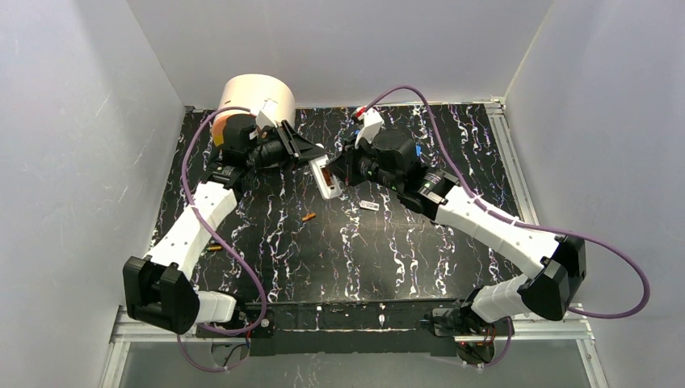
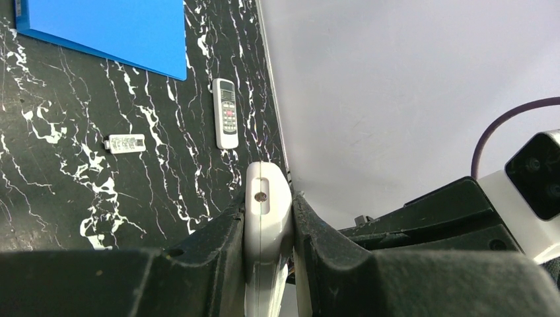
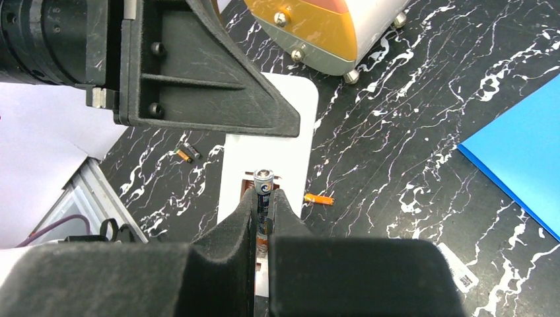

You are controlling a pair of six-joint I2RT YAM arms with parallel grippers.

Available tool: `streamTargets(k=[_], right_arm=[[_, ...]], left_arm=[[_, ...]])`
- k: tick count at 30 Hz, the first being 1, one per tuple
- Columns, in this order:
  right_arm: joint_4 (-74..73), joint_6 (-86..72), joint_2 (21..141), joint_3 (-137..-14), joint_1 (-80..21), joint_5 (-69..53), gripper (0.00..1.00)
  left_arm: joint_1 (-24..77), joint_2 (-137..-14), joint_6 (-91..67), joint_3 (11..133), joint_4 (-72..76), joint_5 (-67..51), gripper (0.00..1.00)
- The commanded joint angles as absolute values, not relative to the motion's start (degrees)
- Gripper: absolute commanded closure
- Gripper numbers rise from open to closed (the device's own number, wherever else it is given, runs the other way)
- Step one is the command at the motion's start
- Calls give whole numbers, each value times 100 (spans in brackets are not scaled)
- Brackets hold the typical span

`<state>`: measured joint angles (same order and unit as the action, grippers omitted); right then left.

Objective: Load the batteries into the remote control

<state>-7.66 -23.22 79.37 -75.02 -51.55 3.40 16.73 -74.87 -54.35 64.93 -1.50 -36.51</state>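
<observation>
The white remote control (image 3: 264,148) is clamped edge-on in my left gripper (image 2: 269,205), which is shut on it and holds it above the table. In the top view the left gripper (image 1: 313,155) and the remote control (image 1: 326,179) sit at the table's middle back. My right gripper (image 3: 263,201) is shut on a dark battery (image 3: 263,179), whose tip is at the remote's open compartment. In the top view the right gripper (image 1: 343,168) meets the remote from the right. An orange battery (image 3: 319,199) lies beside the remote, and two more batteries (image 3: 185,154) lie further left.
A second remote (image 2: 226,112) and a small white cover (image 2: 125,143) lie on the black marbled table (image 1: 339,250). A blue sheet (image 3: 522,152) covers the right back. A round white and orange device (image 1: 250,101) stands behind the left gripper. White walls enclose the table.
</observation>
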Motion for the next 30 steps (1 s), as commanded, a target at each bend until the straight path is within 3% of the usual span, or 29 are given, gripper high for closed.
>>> streamTargets(k=[1,19,30], right_arm=[[-401,-2214,7967,-7533,-5179,169,93],[-410,-1995,8070,-7250,-5184,234,89],[-563,-1968,8020,-7243,-5186,129,72]], left_arm=[[1704,-7534,-5422,6723,-390,-3802,100],[1701,-7777,-5773,7169,-1070,-3870,100],[1697,-7801,-5684,7213,-1175,-3834,100]])
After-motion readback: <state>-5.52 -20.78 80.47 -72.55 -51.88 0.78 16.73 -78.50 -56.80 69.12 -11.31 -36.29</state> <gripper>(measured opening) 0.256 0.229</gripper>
